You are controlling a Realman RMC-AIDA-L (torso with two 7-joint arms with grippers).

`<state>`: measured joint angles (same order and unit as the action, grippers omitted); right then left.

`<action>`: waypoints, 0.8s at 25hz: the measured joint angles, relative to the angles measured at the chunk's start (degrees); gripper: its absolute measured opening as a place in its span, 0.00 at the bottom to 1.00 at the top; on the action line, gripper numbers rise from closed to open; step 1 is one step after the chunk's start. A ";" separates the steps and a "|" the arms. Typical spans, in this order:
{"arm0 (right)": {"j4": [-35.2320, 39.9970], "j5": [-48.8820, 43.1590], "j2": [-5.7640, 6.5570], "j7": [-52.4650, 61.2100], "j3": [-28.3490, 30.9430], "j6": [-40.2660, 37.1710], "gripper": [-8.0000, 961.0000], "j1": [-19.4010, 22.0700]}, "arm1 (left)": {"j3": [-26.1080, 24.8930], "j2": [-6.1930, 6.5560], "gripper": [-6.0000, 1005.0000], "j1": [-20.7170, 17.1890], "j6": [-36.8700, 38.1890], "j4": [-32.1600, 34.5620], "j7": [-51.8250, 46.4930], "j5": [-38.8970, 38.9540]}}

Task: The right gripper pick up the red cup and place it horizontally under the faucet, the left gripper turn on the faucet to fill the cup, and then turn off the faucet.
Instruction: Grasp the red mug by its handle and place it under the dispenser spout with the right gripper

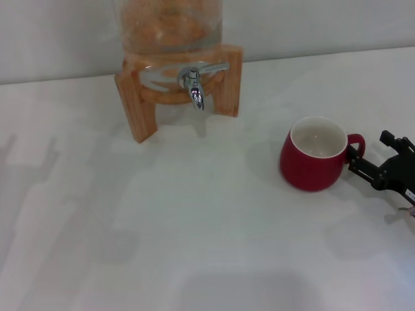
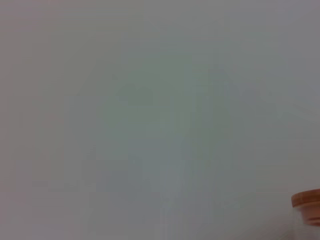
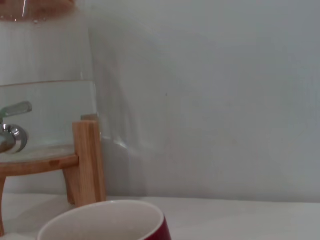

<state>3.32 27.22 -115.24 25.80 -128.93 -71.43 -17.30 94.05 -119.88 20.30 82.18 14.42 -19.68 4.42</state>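
Bench [image 1: 194, 246] white, wide. Dispenser [image 1: 175, 26] on wooden stand [image 1: 139, 103] upper centre; faucet [image 1: 194, 84] below it. Cup [image 1: 314, 155] upright, right of centre, handle toward right edge. Your right claw [image 1: 363, 159] just beside handle; fingers apart or together, cannot tell. Left claw out of view.

Red cup [image 3: 107, 220] near faucet [image 3: 12, 132]

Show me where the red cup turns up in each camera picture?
Head view: the red cup stands right of centre, the right pincer at its handle.
Left wrist view: not in it.
Right wrist view: only its rim, bottom edge.
Shared landmark: the wooden stand.
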 joint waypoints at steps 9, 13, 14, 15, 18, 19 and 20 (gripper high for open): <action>0.38 0.03 -0.07 -1.24 0.04 1.91 0.90 -0.65 | -0.01 0.00 0.83 0.00 0.00 0.00 0.00 0.22; 0.38 0.11 -0.07 -1.25 0.11 2.32 0.90 -0.67 | -0.01 0.00 0.83 0.00 0.00 0.00 0.00 0.24; 0.37 0.11 -0.07 -1.26 0.13 2.39 0.90 -0.69 | -0.01 0.00 0.83 -0.01 0.00 0.00 0.00 0.24; 0.38 0.12 -0.07 -1.27 0.15 2.49 0.90 -0.74 | -0.01 0.00 0.83 -0.01 0.00 0.00 0.00 0.25; 0.37 0.18 -0.07 -1.28 0.24 3.00 0.90 -1.13 | -0.01 0.00 0.83 0.00 0.00 0.00 0.00 0.25; 0.37 0.20 -0.07 -1.28 0.25 3.15 0.90 -1.24 | -0.01 0.00 0.83 0.00 0.00 0.00 0.00 0.25; 0.37 0.20 -0.07 -1.28 0.26 3.23 0.90 -1.29 | -0.01 0.00 0.83 -0.01 0.00 -0.02 0.00 0.25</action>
<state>3.69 27.42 -115.31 24.52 -128.67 -68.20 -18.59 94.04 -119.88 20.30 82.18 14.40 -19.68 4.67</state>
